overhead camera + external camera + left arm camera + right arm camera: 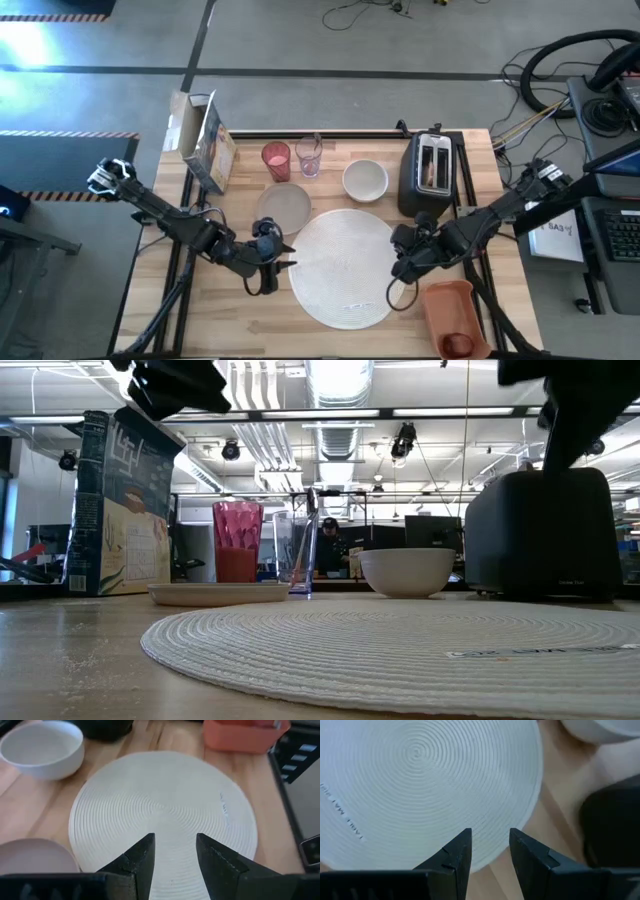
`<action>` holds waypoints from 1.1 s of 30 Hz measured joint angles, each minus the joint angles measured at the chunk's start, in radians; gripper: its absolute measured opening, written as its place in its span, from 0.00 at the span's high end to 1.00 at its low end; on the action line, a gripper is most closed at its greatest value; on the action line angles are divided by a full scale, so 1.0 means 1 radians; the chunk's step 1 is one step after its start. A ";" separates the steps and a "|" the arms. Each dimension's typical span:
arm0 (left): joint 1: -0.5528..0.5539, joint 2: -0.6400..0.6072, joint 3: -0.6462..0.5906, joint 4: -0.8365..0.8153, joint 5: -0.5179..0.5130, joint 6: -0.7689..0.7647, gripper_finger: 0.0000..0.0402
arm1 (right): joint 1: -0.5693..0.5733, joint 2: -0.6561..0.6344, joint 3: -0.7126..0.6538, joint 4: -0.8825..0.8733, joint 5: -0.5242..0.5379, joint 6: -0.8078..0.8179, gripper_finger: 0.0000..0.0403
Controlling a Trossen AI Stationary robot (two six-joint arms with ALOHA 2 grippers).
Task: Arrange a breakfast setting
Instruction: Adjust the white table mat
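Flanked by both parted, empty grippers, left (268,262) and right (404,262), the mat (345,268) is centred; plate (283,206) nearer left.

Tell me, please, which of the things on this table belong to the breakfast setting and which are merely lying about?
Setting: round white placemat, pale plate, white bowl, pink tumbler, clear glass.
Lying about: cereal box, black toaster, orange tray.
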State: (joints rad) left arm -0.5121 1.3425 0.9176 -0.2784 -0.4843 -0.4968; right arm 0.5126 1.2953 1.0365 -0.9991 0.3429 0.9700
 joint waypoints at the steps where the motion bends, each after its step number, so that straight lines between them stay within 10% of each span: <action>1: 0.000 0.012 0.000 0.000 0.000 0.001 0.68 | -0.008 0.000 -0.023 0.036 -0.011 0.001 0.70; 18: 0.067 0.257 -0.001 0.066 0.274 0.082 0.68 | -0.040 0.058 -0.258 0.440 -0.144 0.133 0.69; 33: 0.128 0.268 -0.083 0.226 0.287 0.104 0.68 | -0.040 0.220 -0.253 0.461 -0.211 0.131 0.69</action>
State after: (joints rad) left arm -0.3840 1.6108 0.8351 -0.0524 -0.1974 -0.3928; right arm 0.4725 1.5154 0.7834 -0.5381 0.1314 1.1007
